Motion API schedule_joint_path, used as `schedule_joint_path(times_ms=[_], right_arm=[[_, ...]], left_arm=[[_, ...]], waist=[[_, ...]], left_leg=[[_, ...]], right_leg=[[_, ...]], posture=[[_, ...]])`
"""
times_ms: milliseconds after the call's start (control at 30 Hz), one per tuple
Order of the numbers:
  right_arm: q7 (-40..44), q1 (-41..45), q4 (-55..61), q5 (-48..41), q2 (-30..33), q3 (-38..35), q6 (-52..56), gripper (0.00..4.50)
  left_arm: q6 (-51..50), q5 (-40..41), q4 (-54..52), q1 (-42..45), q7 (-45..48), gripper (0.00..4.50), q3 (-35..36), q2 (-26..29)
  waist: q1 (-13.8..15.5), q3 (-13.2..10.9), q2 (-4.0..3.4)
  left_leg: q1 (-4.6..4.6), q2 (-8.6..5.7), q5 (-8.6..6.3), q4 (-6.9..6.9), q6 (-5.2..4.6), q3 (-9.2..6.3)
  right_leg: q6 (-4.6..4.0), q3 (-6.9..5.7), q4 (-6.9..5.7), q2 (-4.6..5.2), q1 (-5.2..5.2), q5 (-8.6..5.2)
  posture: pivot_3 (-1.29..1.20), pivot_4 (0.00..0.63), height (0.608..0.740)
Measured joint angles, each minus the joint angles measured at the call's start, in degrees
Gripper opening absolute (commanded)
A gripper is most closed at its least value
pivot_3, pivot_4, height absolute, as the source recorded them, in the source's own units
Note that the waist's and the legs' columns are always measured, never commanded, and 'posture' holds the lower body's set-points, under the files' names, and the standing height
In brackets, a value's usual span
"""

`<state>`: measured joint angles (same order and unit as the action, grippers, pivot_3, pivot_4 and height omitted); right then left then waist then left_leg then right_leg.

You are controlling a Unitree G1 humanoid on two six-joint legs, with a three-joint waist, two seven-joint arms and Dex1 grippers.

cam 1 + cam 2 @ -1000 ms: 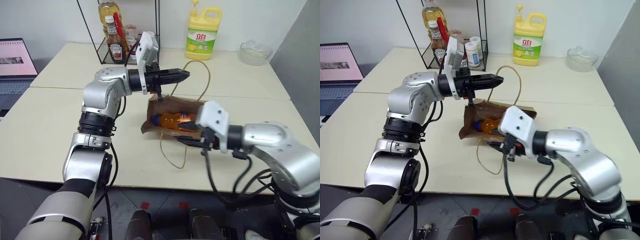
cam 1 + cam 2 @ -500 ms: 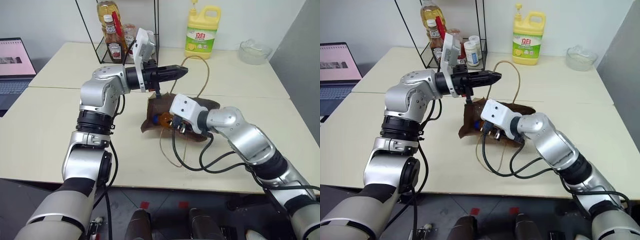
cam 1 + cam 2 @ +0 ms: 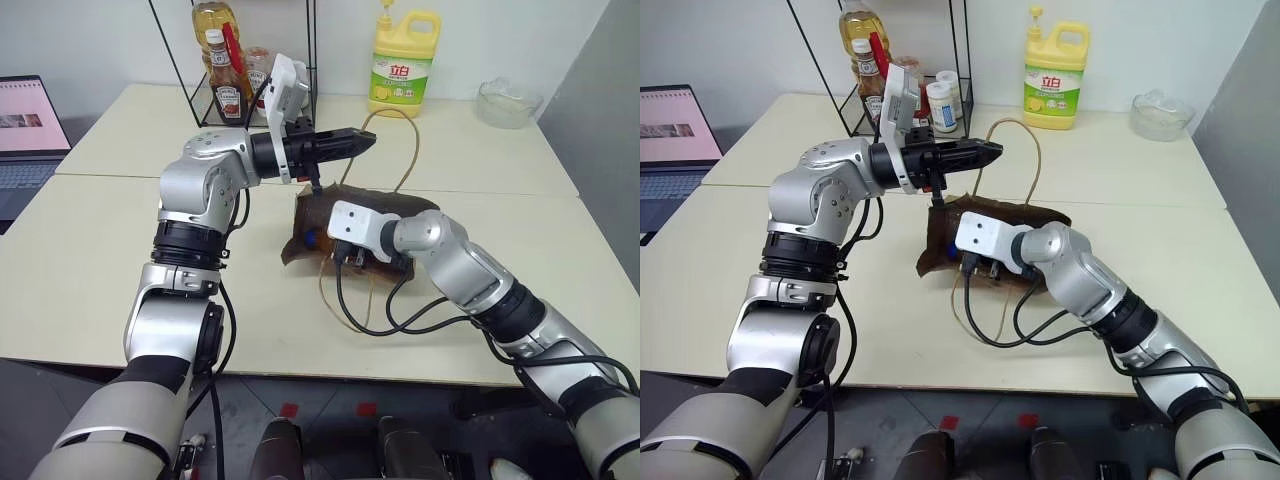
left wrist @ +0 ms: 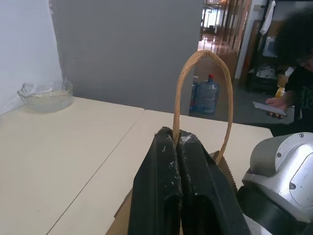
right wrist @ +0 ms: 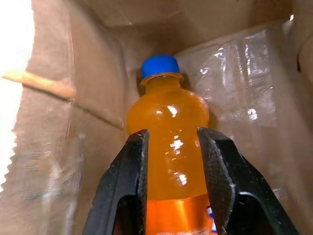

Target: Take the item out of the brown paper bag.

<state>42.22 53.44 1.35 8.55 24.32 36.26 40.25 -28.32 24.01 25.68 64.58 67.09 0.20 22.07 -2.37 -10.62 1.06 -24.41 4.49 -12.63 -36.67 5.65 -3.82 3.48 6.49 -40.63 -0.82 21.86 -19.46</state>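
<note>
The brown paper bag (image 3: 303, 215) stands upright on the table, mouth up. My left gripper (image 3: 365, 137) hovers above it, shut on one tan cord handle (image 4: 203, 54), holding that loop up. The other handle (image 3: 340, 305) lies slack on the table. My right gripper (image 5: 172, 134) is inside the bag's mouth, open. One black finger stands close on each side of the item (image 5: 168, 117), an orange soda bottle lying with its blue cap (image 5: 160, 66) pointing left. I cannot tell whether the fingers press on it.
At the table's far side stand a wire rack (image 3: 312, 60) with sauce bottles (image 3: 228, 88), a yellow detergent jug (image 3: 405, 60) and a glass bowl (image 3: 510, 102). A laptop (image 3: 28, 130) sits at the far left. A person (image 4: 299, 58) is in the room behind.
My right arm has swung forward and left, and its gripper has gone from above the bag into the bag's mouth, around the bottle. The left gripper has kept still on the handle.
</note>
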Motion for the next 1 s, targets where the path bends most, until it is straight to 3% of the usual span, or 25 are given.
schedule_joint_path(times_ms=[100, 267, 533, 1000], right_arm=[[0.65, 0.05, -0.94, 1.28, -0.87, 0.03, -0.44, 2.21], [1.71, 0.06, -1.69, 3.28, -1.04, 0.04, -1.22, 3.94], [3.16, 1.9, -5.07, 8.64, -1.68, 2.01, -2.31, 3.94], [6.06, 8.56, -22.95, 14.95, -9.14, 5.57, -9.52, 3.94]], left_arm=[[0.01, 0.02, -0.56, -0.3, -0.11, 0.0, 0.0, -0.03], [0.02, 0.08, -0.68, -0.44, -0.14, 0.0, 0.01, -0.02], [0.09, 0.09, -0.69, -0.56, -0.19, 0.0, 0.04, -0.03], [0.06, 0.16, -2.63, -1.53, -0.31, 0.0, 0.08, -1.0]], waist=[[0.01, 0.0, 0.0], [0.0, 0.0, 0.0], [-0.02, 0.0, -0.01], [-0.51, -0.01, -0.02]], left_leg=[[-0.01, 0.0, 0.0, 0.0, 0.01, 0.0], [-0.01, 0.0, 0.0, 0.0, 0.01, 0.0], [-0.02, 0.0, 0.01, 0.0, 0.01, 0.0], [-0.04, 0.0, 0.07, 0.01, 0.13, 0.0]], right_leg=[[0.0, 0.0, 0.0, 0.0, 0.0, 0.0], [0.0, -0.01, 0.0, 0.0, 0.01, 0.0], [0.0, -0.01, -0.01, 0.0, 0.03, 0.0], [0.0, -0.01, -0.12, 0.01, 0.12, 0.0]], posture=[[0.0, 0.15, 0.74], [0.0, 0.15, 0.74], [0.0, 0.15, 0.74], [0.0, 0.15, 0.74]])
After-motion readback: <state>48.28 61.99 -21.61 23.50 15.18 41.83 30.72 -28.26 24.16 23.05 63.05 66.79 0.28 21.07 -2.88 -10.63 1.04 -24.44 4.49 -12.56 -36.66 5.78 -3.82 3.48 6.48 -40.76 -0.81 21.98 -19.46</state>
